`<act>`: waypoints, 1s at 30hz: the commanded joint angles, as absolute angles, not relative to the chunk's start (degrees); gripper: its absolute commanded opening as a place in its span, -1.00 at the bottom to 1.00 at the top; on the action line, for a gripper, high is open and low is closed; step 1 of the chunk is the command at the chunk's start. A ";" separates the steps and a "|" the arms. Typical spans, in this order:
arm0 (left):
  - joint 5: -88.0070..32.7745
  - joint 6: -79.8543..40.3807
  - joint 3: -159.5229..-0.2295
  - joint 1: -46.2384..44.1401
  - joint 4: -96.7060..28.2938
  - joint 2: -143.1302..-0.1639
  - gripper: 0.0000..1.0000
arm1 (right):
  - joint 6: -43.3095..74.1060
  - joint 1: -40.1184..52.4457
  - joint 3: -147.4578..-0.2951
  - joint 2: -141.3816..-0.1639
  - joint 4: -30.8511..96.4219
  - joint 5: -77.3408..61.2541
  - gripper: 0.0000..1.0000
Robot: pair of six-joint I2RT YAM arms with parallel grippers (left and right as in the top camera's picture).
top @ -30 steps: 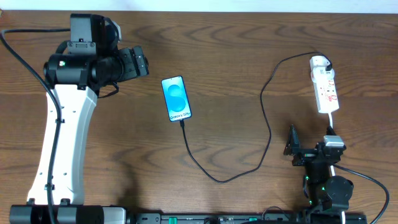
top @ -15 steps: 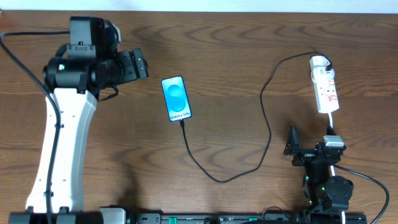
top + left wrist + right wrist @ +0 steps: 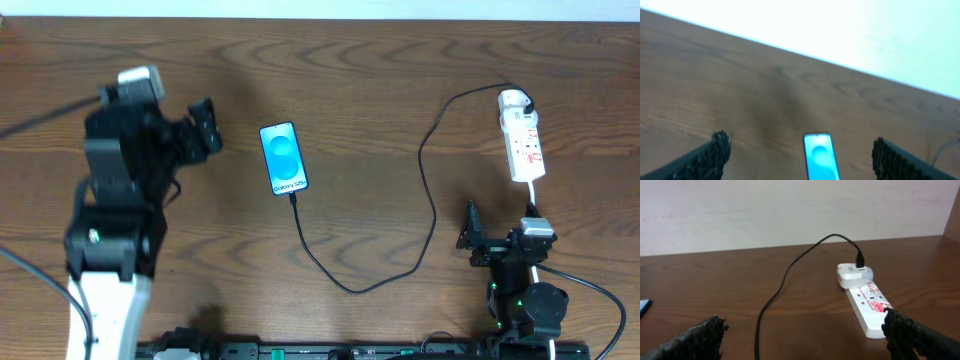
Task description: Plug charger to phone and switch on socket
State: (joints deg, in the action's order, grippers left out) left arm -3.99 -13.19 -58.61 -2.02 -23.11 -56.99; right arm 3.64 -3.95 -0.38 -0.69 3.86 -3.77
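Overhead: charger (image 3: 433, 207) joins phone (image 3: 283, 158) and socket (image 3: 524, 145); left gripper (image 3: 801, 141), right gripper (image 3: 803, 319) spread, empty

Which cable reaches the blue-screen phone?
The long thin black cable: it ends at the blue-screen phone. The white cord only leaves the white power strip.

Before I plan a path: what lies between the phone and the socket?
Only the charger, its black cable curving across bare table between phone and socket; the overhead view shows it.

Blurred phone (image 3: 818, 157) cut off at bottom edge, socket (image 3: 524, 146) switch state unreadable
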 commanded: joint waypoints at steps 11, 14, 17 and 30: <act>2.50 -11.66 -29.45 -0.40 -9.43 -29.56 0.84 | 3.60 -3.66 -0.32 -0.30 4.12 -3.11 0.99; 2.48 -8.67 -25.69 -0.27 -9.10 -24.08 0.85 | 3.57 -3.66 -0.32 -0.30 4.12 -3.14 0.99; 2.48 -5.74 -22.33 -0.27 -8.19 -19.44 0.84 | 3.57 -3.66 -0.32 -0.30 4.12 -3.11 0.98; 2.68 0.54 -9.50 -0.27 -4.01 -4.91 0.85 | 3.57 -3.66 -0.32 -0.30 4.12 -3.11 0.98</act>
